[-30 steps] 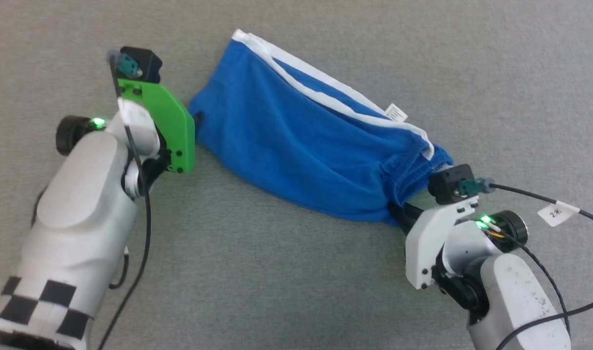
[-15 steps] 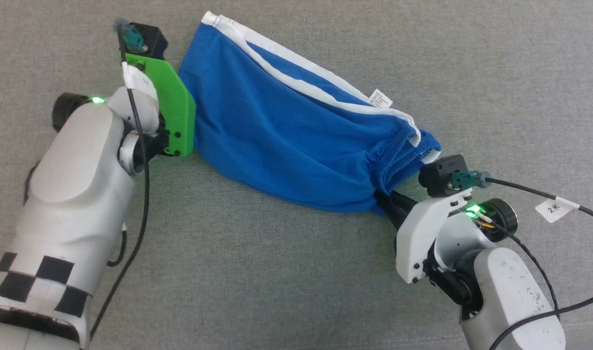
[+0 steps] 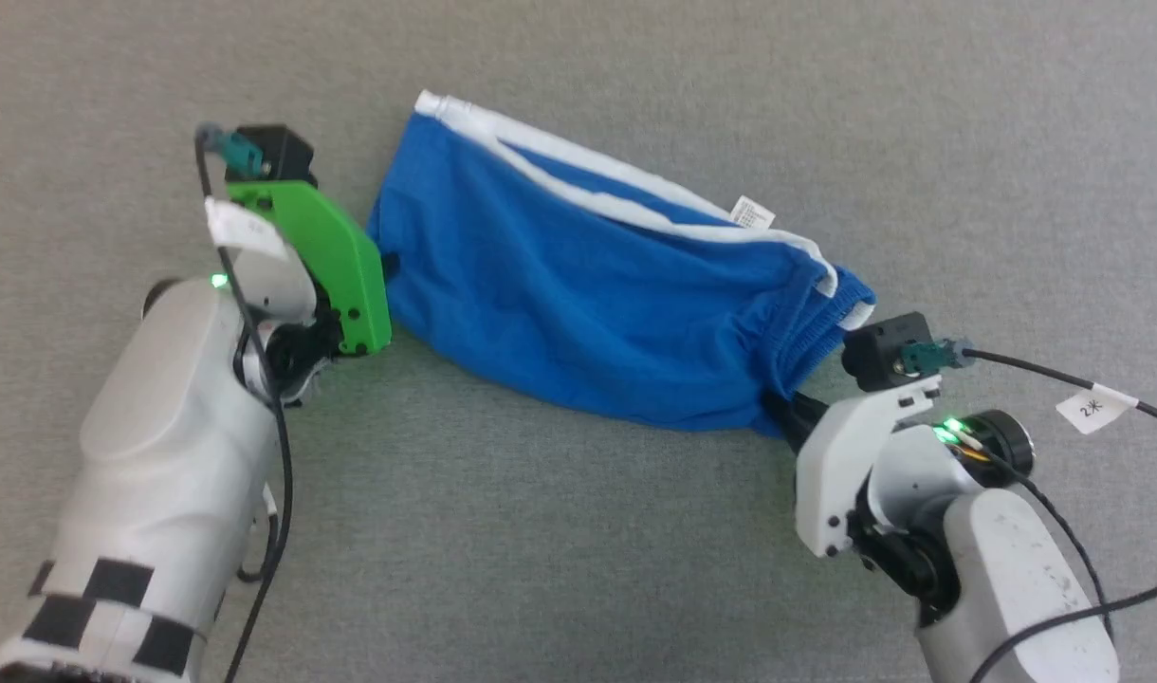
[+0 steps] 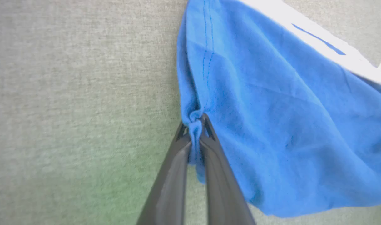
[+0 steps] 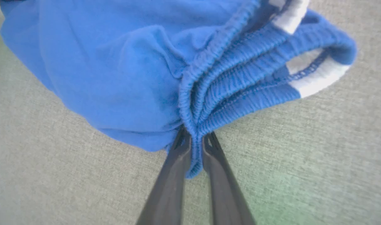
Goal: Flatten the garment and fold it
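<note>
The garment (image 3: 578, 304), bright blue shorts with white trim and a small white label (image 3: 753, 212), lies stretched across the grey surface between my two arms. My left gripper (image 4: 195, 125) is shut on a pinched fold of its blue hem (image 4: 193, 118) at the left end. My right gripper (image 5: 193, 137) is shut on the gathered elastic waistband (image 5: 206, 103) at the right end. In the head view the left gripper (image 3: 385, 266) is mostly hidden behind its green mount, and the right gripper (image 3: 778, 410) meets the cloth's lower right corner.
Grey woven fabric (image 3: 541, 550) covers the whole work surface. A black cable with a white tag (image 3: 1091, 408) trails from the right wrist toward the right edge.
My left gripper has closed on the garment's left hem. The head camera has shifted, so the whole scene sits differently in the picture. The right grip on the waistband has not changed.
</note>
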### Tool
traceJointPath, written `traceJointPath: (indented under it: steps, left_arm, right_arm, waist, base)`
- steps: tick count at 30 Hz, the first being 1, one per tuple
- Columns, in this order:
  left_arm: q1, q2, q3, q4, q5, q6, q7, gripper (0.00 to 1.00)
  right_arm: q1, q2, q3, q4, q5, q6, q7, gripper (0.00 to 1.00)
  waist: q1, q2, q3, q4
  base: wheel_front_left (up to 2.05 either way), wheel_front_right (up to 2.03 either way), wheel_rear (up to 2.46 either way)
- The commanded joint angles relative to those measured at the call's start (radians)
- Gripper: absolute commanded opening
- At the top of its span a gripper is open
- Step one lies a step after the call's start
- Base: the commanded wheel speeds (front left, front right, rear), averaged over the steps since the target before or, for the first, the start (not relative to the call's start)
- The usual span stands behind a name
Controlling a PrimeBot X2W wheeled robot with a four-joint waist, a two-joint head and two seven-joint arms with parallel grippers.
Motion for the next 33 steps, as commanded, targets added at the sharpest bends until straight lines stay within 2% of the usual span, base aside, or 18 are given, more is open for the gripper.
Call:
traceJointPath:
  steps: [1,6,14,22,31,32,33]
  left_arm:
    - [0.029,0.001,0.012,-0.012,-0.02,-0.005,-0.017,0.0]
    - [0.126,0.002,0.041,-0.068,-0.066,0.0,-0.041,0.0]
    - [0.314,0.023,0.068,-0.203,-0.108,0.039,-0.059,0.0]
    - [0.504,0.015,0.079,-0.332,-0.142,0.103,-0.067,0.0]
    - [0.596,-0.004,0.074,-0.347,-0.154,0.131,-0.09,0.02]
    - [0.598,-0.006,0.076,-0.345,-0.155,0.133,-0.092,0.42]
    - [0.598,-0.008,0.075,-0.342,-0.155,0.134,-0.093,1.0]
  right_arm:
    - [0.028,-0.015,-0.013,0.012,-0.009,-0.009,0.018,0.0]
    - [0.059,-0.024,-0.029,-0.007,0.014,-0.009,0.09,0.0]
    - [0.113,-0.104,-0.024,-0.044,0.111,-0.009,0.185,0.0]
    - [0.124,-0.177,-0.021,-0.063,0.174,-0.009,0.265,0.0]
    - [0.118,-0.205,-0.001,-0.052,0.177,-0.009,0.305,0.0]
    - [0.12,-0.204,0.001,-0.048,0.176,-0.009,0.307,0.0]
    - [0.121,-0.202,0.002,-0.044,0.175,-0.009,0.306,0.26]
  waist:
    - [-0.0001,0.0,-0.061,0.033]
    - [-0.0001,0.0,-0.129,0.065]
    - [-0.0001,0.0,-0.196,0.099]
    - [-0.0001,0.0,-0.212,0.127]
    - [-0.0001,0.0,-0.209,0.137]
    - [-0.0001,0.0,-0.209,0.137]
    - [-0.0001,0.0,-0.21,0.136]
  base:
    - [0.0,0.0,0.0]
    - [0.0,0.0,0.0]
    - [0.0,0.0,0.0]
    - [0.0,0.0,0.0]
    - [0.0,0.0,0.0]
    - [0.0,0.0,0.0]
    - [0.0,0.0,0.0]
